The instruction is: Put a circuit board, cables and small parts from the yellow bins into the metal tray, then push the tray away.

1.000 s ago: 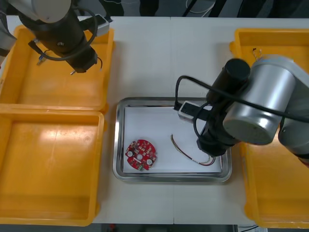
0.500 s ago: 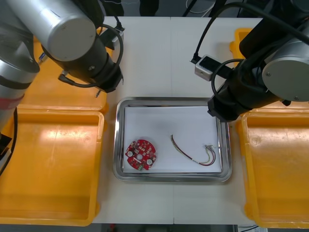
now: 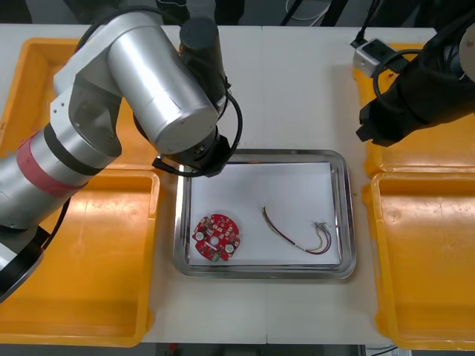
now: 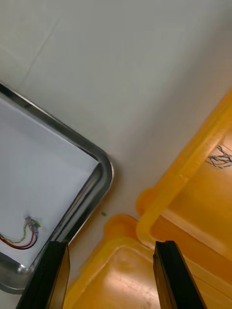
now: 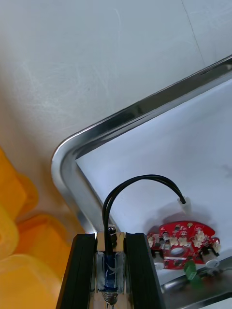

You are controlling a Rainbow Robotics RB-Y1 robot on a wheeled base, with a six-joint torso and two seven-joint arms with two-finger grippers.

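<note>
My left gripper (image 5: 111, 241) is shut on a looped black cable (image 5: 140, 179) with a white plug at its free end. It hangs over the far left corner of the metal tray (image 5: 63, 159), under the left arm (image 3: 159, 89). Inside the white-lined tray (image 3: 263, 157) lie a round red circuit board (image 3: 217, 237), also the circuit board (image 5: 181, 244), and a red and yellow cable (image 3: 297, 239). My right gripper (image 4: 111, 246) is open and holds nothing. It hovers where the two right bins meet, beside the tray's far right corner (image 4: 104, 169). The right arm (image 3: 404, 96) is off the tray.
Yellow bins flank the tray: two on the left (image 3: 74, 259) and two on the right (image 3: 427, 259). A twisted blue and white cable (image 4: 220, 157) lies in the far right bin. Bare table (image 3: 297, 81) stretches beyond the tray.
The left arm swung from the far left bin to the tray's far left corner with the black cable. The right arm lifted off the tray, leaving the red and yellow cable, and moved right.
</note>
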